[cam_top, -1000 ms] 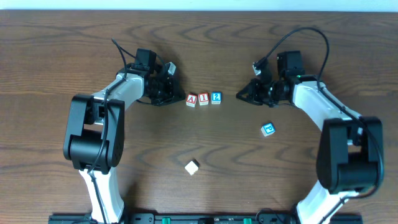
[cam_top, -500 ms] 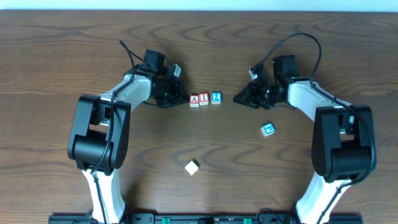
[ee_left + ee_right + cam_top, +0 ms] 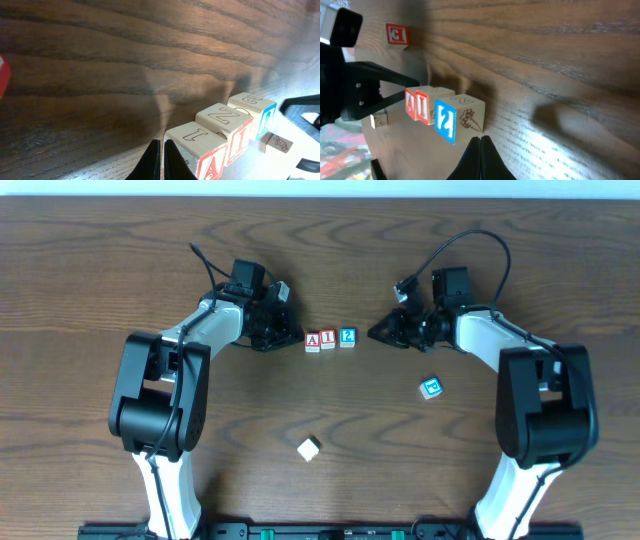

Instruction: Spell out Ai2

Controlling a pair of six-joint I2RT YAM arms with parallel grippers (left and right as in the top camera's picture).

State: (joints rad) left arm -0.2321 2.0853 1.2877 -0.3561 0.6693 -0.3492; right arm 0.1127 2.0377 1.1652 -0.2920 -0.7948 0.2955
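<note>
Tight row at centre, toward far edge: white wooden cube with red A, white wooden cube with red I, blue wooden cube with white 2. Beside A sits left gripper; right gripper near 2. Only wrist views resolve fingers: both pairs pinched together, apparently empty.

The A cube, I cube and 2 cube stand close together in a row at upper centre of the overhead view, with no passage between them. The left gripper, fingers pressed together, blocks the row's left end just beside the A cube. The right gripper, likewise closed to a point, sits near the 2 cube, leaving a narrow bare strip. The table above and below the row is open. Lower down, a second blue cube and a cream cube stand well apart, with wide passage between.
</note>
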